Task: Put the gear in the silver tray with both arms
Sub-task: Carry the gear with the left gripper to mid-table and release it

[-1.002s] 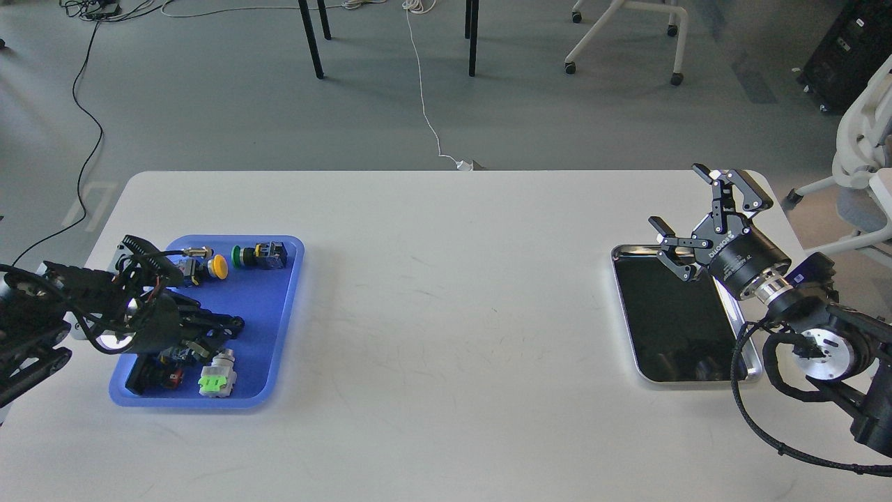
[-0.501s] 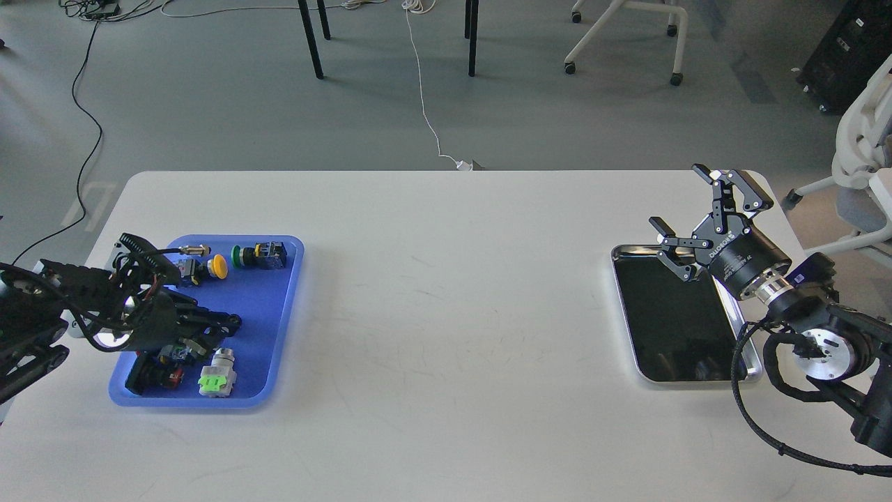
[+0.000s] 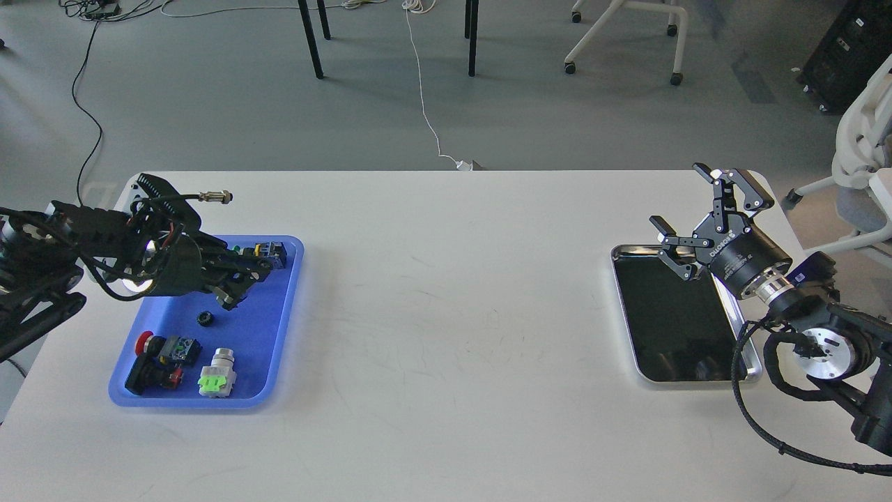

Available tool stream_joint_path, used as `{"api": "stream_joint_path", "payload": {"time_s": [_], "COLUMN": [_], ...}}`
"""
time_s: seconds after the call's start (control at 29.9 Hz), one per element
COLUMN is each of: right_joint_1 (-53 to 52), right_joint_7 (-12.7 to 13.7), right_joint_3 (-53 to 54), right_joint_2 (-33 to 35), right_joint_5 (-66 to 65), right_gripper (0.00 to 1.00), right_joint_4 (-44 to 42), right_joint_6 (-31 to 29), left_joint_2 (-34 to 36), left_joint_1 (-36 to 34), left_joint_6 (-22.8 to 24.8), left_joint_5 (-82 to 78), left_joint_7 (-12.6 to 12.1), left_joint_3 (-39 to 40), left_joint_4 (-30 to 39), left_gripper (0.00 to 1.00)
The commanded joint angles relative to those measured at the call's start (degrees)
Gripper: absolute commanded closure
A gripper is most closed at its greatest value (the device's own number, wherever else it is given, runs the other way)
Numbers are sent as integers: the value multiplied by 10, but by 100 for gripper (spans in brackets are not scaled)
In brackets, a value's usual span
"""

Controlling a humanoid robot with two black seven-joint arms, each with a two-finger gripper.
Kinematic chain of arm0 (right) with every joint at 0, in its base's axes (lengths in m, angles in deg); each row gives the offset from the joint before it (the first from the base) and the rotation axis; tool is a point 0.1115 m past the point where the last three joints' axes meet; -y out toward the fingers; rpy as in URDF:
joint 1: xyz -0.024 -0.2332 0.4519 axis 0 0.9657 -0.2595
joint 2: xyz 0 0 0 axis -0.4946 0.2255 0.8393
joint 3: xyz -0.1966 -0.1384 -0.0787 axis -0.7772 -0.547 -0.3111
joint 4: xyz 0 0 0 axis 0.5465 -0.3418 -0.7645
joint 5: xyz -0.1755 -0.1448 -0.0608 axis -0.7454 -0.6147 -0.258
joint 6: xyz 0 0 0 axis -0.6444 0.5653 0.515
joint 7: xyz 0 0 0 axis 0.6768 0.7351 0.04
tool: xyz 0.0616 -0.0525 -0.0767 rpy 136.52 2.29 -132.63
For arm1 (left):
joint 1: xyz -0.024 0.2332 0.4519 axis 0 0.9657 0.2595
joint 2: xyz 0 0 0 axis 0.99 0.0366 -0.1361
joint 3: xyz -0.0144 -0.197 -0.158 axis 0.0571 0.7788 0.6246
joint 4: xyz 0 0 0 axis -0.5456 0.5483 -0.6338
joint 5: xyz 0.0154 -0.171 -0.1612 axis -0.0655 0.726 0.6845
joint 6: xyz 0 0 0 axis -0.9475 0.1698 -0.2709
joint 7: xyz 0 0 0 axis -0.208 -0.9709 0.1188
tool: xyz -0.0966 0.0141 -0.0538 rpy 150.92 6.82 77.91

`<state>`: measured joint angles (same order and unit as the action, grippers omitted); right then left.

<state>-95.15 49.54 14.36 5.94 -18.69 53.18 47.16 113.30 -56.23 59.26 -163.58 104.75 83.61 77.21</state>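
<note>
A small black gear lies on the floor of the blue tray at the left. My left gripper hovers just above and to the right of the gear, over the tray's far half, its fingers spread and empty. The silver tray sits at the right with a bare dark bottom. My right gripper is open and empty, raised over the silver tray's far right corner.
The blue tray also holds a red push button, a black and red part, a green and white part and a black switch. A metal sensor on a cable sticks out above my left arm.
My left gripper has risen from the tray's near left part and moved far and right, uncovering the gear and the red button. The metal sensor moved up with the arm. The right arm stayed still.
</note>
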Motion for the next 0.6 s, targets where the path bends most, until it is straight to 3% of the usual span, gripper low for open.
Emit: {"api": "stream_joint_path", "payload": {"time_s": [0.0, 0.1, 0.3, 0.57], "right_joint_1": [0, 0, -1, -1], "right_joint_7": [0, 0, 0, 0], "right_joint_3": [0, 0, 0, 1], "right_joint_2": [0, 1, 5, 7], "right_joint_5": [0, 0, 0, 0], "right_gripper": [1, 1, 1, 1], "right_joint_4": [0, 0, 0, -1], "right_joint_6": [0, 0, 0, 0], "left_joint_2": [-15, -63, -152, -284], "left_joint_1": [-32, -70, -159, -217], "left_joint_6": [21, 50, 55, 55], "left_joint_5": [0, 0, 0, 0], "left_joint_7": [0, 0, 0, 0], "left_joint_3": [-5, -19, -110, -171], "left_joint_4": [35, 44, 32, -48], "left_gripper": [87, 87, 87, 87]}}
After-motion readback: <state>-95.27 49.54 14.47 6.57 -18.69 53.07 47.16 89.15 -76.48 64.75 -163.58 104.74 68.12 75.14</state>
